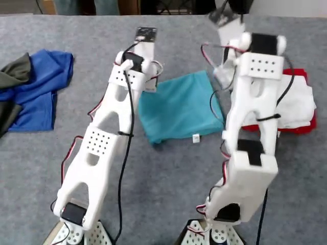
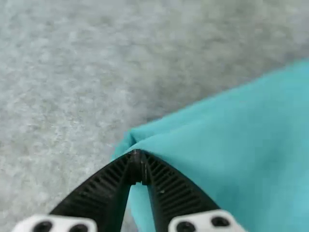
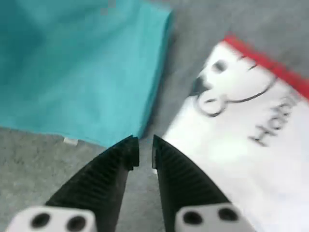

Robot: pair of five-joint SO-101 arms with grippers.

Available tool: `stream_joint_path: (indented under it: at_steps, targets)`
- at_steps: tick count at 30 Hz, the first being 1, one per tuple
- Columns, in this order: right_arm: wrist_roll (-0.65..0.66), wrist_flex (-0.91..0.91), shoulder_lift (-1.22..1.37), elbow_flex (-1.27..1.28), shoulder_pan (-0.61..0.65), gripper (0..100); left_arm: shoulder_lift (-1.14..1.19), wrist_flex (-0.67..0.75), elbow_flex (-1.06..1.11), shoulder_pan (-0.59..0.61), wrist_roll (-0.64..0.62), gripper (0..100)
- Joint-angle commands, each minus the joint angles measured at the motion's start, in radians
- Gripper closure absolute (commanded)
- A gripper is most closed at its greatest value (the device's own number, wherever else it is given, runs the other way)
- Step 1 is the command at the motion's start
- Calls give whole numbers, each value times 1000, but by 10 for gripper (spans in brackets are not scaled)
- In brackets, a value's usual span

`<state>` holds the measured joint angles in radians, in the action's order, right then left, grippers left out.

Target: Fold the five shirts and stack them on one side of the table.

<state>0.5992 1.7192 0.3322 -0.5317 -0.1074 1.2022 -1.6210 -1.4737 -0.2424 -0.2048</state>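
The teal shirt (image 1: 179, 109) lay folded at the centre of the high view on the grey bench (image 1: 168, 178). Its upper-left corner was pinched in the left pincer (image 2: 139, 166), closed on the cloth, probably to drag or turn that edge. The right pincer (image 3: 145, 151) hung narrowly parted and empty between it and the white shirt (image 1: 299, 104), which sat on a red shirt (image 1: 299, 74) at right, apparently the stack. A blue shirt (image 1: 43, 87) and a dark shirt (image 1: 15, 71) lay crumpled at upper left.

folded teal shirt (image 1: 179, 108) mid-table, beside white-on-red stack (image 1: 299, 104)
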Motion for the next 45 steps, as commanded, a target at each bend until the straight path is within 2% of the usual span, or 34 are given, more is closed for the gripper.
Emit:
stream_joint_path:
  at_steps: [1,6,10,16,19,23,28,35,39,41,45]
  targets:
    - [-11,-140,-87,323,11,931,9,49,-5,31,-51,971]
    - [-12,-354,-87,607,-5,931,44,75,-4,62,-57,971]
    - [-12,-497,-87,705,-6,931,49,83,-5,77,-57,971]
    - [-6,-526,-97,713,-20,931,49,83,-5,77,-57,971]
    - [-6,-453,-133,667,-26,931,46,83,-5,76,-57,971]
    - [-5,-233,-200,565,-38,931,38,74,-10,71,-58,971]
    - [-20,-44,-271,464,-48,931,34,-32,-186,77,-58,971]
    - [-345,6,-275,478,-26,930,37,-51,-188,110,-61,970]
    - [-488,-2,-225,484,44,924,40,-8,-177,179,-167,970]
    - [-583,-34,-179,484,75,884,60,21,-176,209,-206,970]
    - [-703,-130,-65,478,133,724,109,74,-188,231,-215,970]
